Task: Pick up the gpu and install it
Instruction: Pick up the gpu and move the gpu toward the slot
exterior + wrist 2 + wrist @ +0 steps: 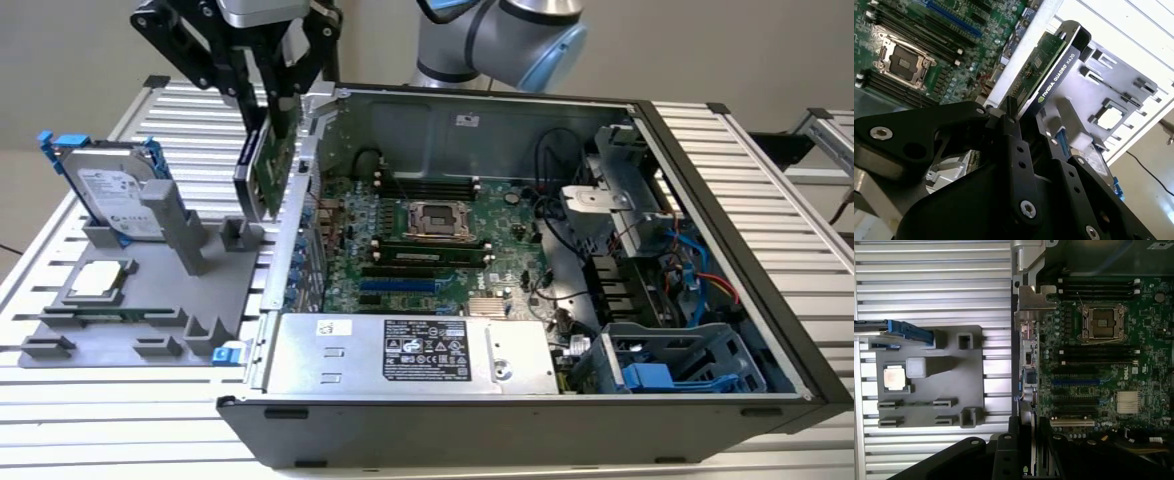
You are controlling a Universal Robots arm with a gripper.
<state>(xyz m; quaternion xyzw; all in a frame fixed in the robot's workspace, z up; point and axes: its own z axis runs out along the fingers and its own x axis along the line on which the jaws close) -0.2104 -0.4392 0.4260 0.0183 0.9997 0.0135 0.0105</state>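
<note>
My gripper (pixel 267 95) is shut on the gpu (pixel 267 160), which hangs upright and edge-down from the fingers. In the exterior view the card is in the air over the case's wall on the exterior view's left, between the grey holder (pixel 147 300) and the motherboard (pixel 427 240). The second wrist view shows the gpu (pixel 1046 70) with its green board face and black shroud edge sticking out from my gripper (pixel 1029 130). In the first wrist view the gpu's silver bracket (pixel 1031 300) lies along the case wall, beside the motherboard's slots (pixel 1074 382).
The open computer case (pixel 747 290) holds an empty processor socket (pixel 434 217), memory sticks (pixel 420 257), a power supply (pixel 400 355) and cables at the exterior view's right. On the grey holder stand a hard drive with blue rails (pixel 114 190) and a processor chip (pixel 100 282). The slatted table (pixel 174 110) surrounds them.
</note>
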